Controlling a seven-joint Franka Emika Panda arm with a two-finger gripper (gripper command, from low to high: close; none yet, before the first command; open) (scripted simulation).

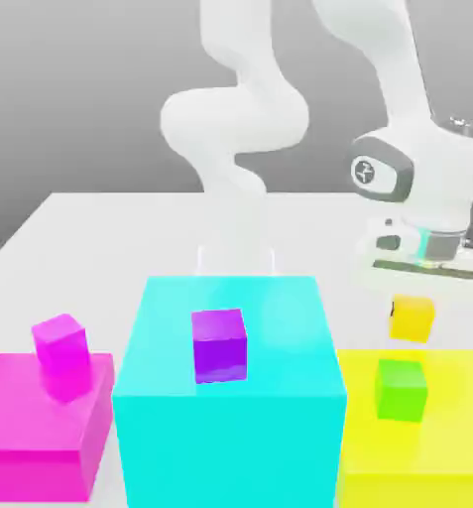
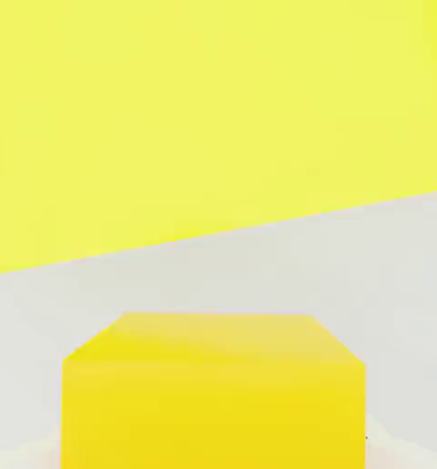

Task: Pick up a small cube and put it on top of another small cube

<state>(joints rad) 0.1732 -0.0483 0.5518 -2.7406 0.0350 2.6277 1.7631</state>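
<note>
A white table (image 1: 101, 223) carries the scene. Three large blocks lie directly on it in a row. The large cyan block (image 1: 230, 417) is the tallest. To the exterior view's left of the cyan block sits a low magenta block (image 1: 32, 437), close beside it. To the exterior view's right of the cyan block sits the large yellow block (image 1: 448, 446), also close beside it. In the hand view, bare table (image 2: 258, 266) borders the yellow block (image 2: 213, 110).
</note>
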